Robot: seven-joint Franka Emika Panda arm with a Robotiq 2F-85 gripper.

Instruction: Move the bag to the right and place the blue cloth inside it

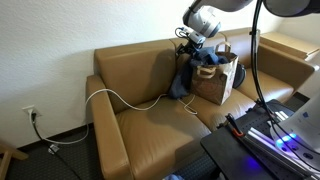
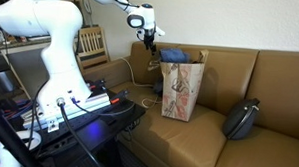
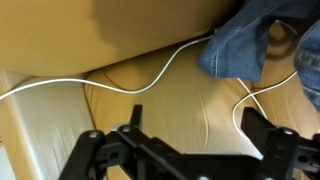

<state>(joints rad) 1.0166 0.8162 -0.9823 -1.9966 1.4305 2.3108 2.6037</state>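
Since the bag is thin tan-brown paper, it should be light and fairly stiff in its walls, yet quick to crease, tip or slide if pushed low. The safer hold, I judge, is up top, at a handle or the rim. One face carries a round red-and-white print. It stands upright on the seat of the couch, close against the backrest.

The blue cloth is denim-blue with darker folds, soft and limp. It is draped over the bag's mouth and hangs down one side toward the seat. How much lies inside cannot be told. It will sag and drag rather than hold shape, so pinching a bunched fold should lift more of it than taking an edge.

Beside the bag's rim hovers the gripper, its fingers spread wide and holding nothing. In the wrist view bare seat shows between them.

A thin white cable trails across the seat and over the armrest, near the cloth's hanging end. A dark case rests on the seat beside the bag, apart from it.
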